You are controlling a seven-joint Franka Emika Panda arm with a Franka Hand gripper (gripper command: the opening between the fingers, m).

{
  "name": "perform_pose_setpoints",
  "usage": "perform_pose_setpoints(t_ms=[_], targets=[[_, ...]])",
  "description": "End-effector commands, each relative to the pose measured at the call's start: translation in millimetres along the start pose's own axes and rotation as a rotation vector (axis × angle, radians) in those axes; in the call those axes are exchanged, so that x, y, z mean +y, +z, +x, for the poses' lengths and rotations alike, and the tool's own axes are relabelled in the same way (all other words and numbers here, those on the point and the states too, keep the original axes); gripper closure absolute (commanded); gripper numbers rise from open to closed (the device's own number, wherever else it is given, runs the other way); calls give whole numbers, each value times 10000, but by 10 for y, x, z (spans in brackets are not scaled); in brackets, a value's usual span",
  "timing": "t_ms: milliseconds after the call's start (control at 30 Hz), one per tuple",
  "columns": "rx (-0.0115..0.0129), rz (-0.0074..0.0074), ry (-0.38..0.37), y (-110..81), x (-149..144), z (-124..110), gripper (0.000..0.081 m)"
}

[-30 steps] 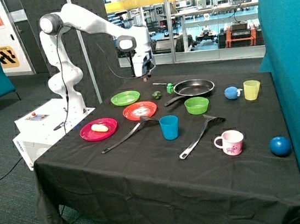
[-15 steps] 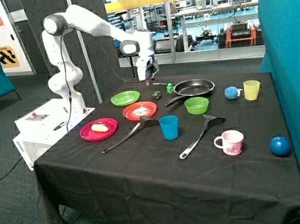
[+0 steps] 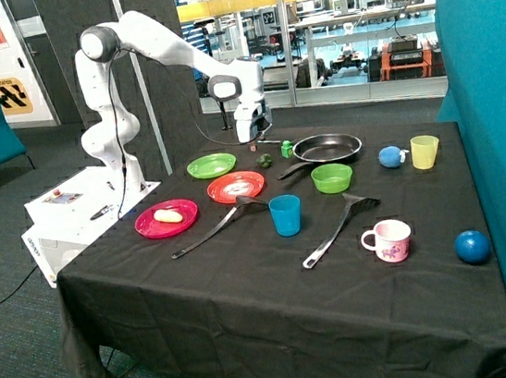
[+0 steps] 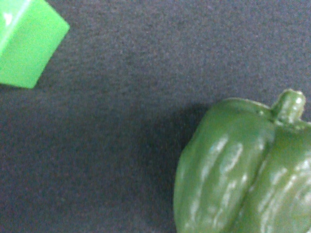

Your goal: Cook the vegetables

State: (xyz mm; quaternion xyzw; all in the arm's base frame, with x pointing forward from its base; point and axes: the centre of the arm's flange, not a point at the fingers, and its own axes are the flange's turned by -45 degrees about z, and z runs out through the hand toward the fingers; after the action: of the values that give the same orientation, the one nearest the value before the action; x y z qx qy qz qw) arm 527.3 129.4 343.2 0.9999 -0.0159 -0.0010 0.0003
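Observation:
The dark green toy pepper (image 3: 265, 160) lies on the black cloth between the orange plate (image 3: 236, 186) and the black frying pan (image 3: 327, 147). It fills one corner of the wrist view (image 4: 243, 170), stem showing. The pale yellow potato (image 3: 169, 216) lies on the red plate (image 3: 165, 218) near the table's edge by the robot base. My gripper (image 3: 253, 139) hangs low over the table's far edge, just above and behind the pepper. The pan holds nothing.
A bright green cube (image 3: 287, 148) (image 4: 26, 41) sits close to the pepper by the pan handle. Also on the table: green plate (image 3: 211, 165), green bowl (image 3: 332, 177), blue cup (image 3: 285, 214), two black spatulas (image 3: 212, 230), yellow cup (image 3: 424, 151), pink mug (image 3: 390, 241), two blue balls (image 3: 472, 246).
The arm has moved toward the pan side and come down, bringing the gripper lower and closer to the pepper. Nothing on the table has moved.

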Motion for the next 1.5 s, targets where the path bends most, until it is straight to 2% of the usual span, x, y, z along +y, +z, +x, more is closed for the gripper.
perform_pose_setpoints(t_ms=[0, 600, 1033, 1467], targets=[[19, 6, 132, 154, 35, 11, 167], [19, 6, 150, 352, 165, -120, 180], [19, 6, -34, 367, 219, -10, 191], [19, 6, -54, 432, 147, -73, 191]])
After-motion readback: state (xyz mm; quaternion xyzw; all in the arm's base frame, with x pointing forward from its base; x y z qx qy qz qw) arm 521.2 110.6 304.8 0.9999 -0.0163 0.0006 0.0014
